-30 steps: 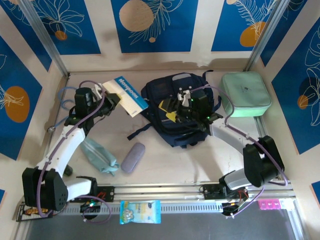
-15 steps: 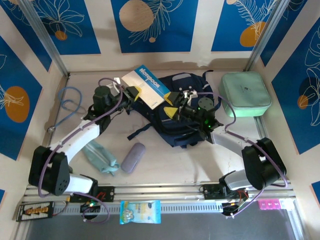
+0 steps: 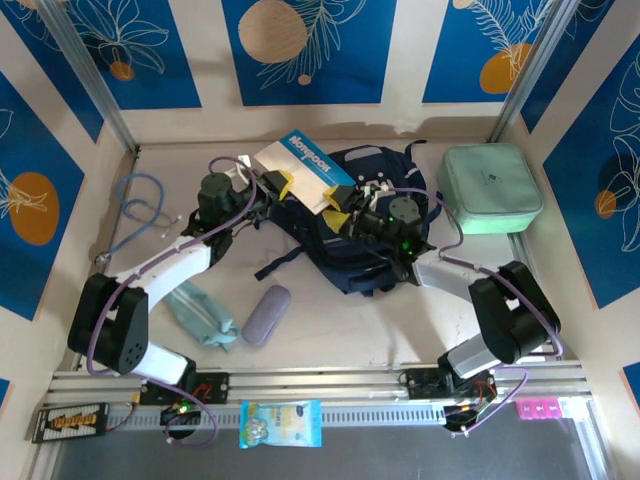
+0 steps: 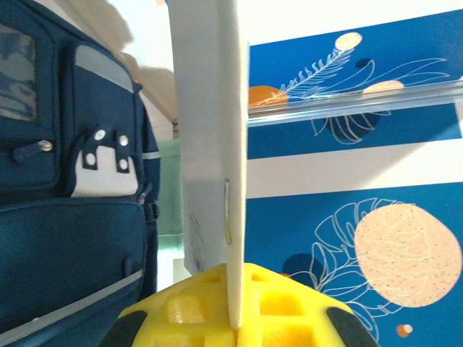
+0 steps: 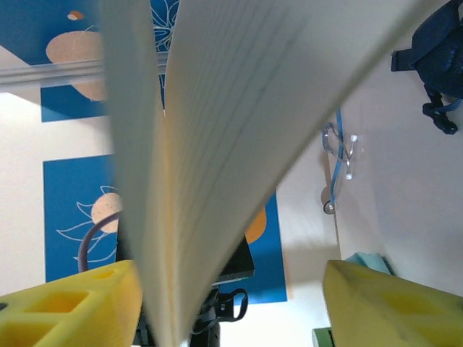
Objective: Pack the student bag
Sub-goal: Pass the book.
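Observation:
The student bag (image 3: pixel 375 245) is a dark navy backpack lying at the middle of the table, and its front pockets show in the left wrist view (image 4: pixel 65 217). A white and blue notebook (image 3: pixel 305 168) hangs tilted over the bag's left side. My left gripper (image 3: pixel 282 184) is shut on the notebook's left edge, and its yellow fingers (image 4: pixel 181 311) pinch the thin white cover (image 4: pixel 210 108). At the notebook's right end my right gripper (image 3: pixel 338 213) stands open. The fanned pages (image 5: pixel 210 130) lie between its yellow fingers (image 5: pixel 72 303), close to the left one.
A mint green zip case (image 3: pixel 490 188) sits at the back right. A light blue pouch (image 3: pixel 200 312) and a lilac-grey case (image 3: pixel 266 314) lie front left. A blue stethoscope (image 3: pixel 135 210) lies by the left wall. A snack packet (image 3: pixel 280 422) rests on the front rail.
My left arm has carried the notebook rightward from the table's left to over the bag. My right gripper has turned toward it, and its jaws have narrowed around the notebook's end.

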{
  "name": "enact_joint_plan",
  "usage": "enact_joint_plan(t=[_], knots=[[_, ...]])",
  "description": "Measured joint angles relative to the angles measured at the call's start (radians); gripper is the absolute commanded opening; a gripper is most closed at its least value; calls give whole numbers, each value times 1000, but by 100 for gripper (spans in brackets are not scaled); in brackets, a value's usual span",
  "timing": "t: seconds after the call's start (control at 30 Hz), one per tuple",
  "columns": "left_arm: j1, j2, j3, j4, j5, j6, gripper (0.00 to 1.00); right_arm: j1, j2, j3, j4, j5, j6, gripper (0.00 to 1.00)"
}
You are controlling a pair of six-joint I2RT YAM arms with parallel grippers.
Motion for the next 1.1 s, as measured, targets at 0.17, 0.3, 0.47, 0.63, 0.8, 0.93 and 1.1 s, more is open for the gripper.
enact_joint_plan(t=[0.17,0.3,0.47,0.63,0.8,0.93,1.1], knots=[[-2,0,0,31,0,-26,0,-1,41,26,56,8,20,54],[-2,0,-1,41,0,-32,0,-1,66,47,102,16,35,40],[-2,0,-7,41,0,-31,0,-5,84,53,160,19,53,25],[-2,-4,-18,12,-8,-22,2,-9,86,53,175,19,62,8],[-5,-48,-16,-130,-34,79,46,-14,70,43,129,15,43,0],[-11,-96,28,-346,-64,243,71,-56,-19,32,-7,15,-24,0],[-76,-100,145,-603,-122,513,90,-136,-186,42,-251,14,-174,0]])
